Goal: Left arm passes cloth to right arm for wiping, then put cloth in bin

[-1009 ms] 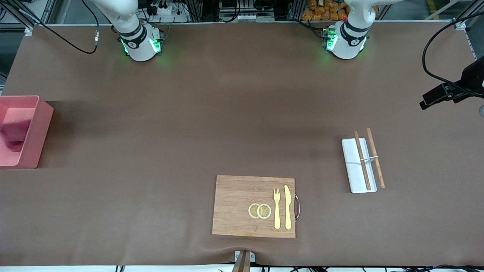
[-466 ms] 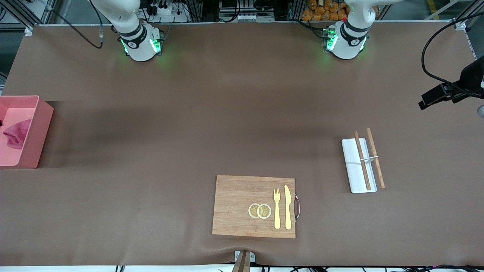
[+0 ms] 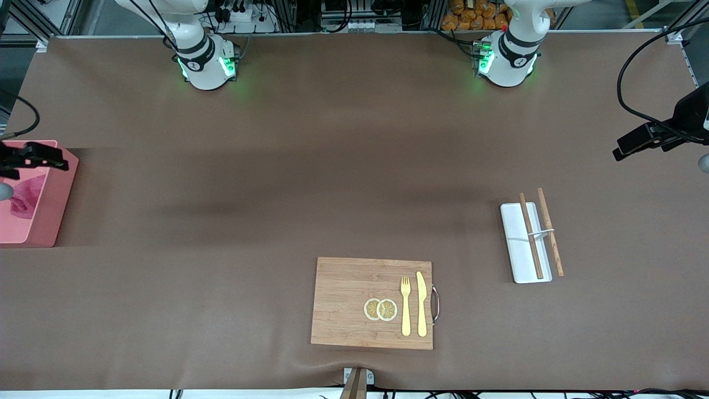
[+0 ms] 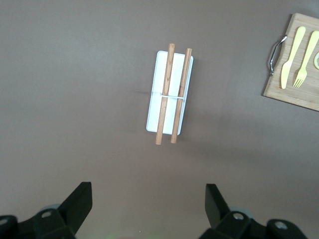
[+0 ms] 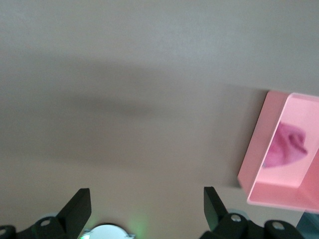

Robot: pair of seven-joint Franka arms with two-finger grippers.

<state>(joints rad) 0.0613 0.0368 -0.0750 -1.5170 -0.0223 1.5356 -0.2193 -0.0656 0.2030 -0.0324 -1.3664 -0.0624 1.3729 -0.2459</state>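
Because the cloth (image 3: 25, 198) lies bunched up inside the bin (image 3: 55, 205), I think the last step, dropping it in, is done. The bin sits halfway up the front view, right at the frame edge on the right arm's end of the table. The cloth touches the bin floor and nothing is holding it.

My right gripper (image 5: 145, 204) is up in the air over the bin's edge. Its two fingers are spread wide, with nothing between them. In the right wrist view I see the pink bin and the cloth at the edge of the frame, and bare table everywhere else.

My left gripper (image 4: 148, 199) waits, spread wide and empty too. It hangs over the table at the left arm's end, above the white tray (image 4: 167, 112) with the chopsticks (image 4: 164, 94) on it.

Low in the middle of the front view is the cutting board (image 3: 343, 299), with a fork (image 3: 405, 305) and a knife (image 3: 421, 303) on it. I have no need to touch those.

Next, I think my right arm only has to go to a resting place. It is already high enough that it does not bump the bin wall.
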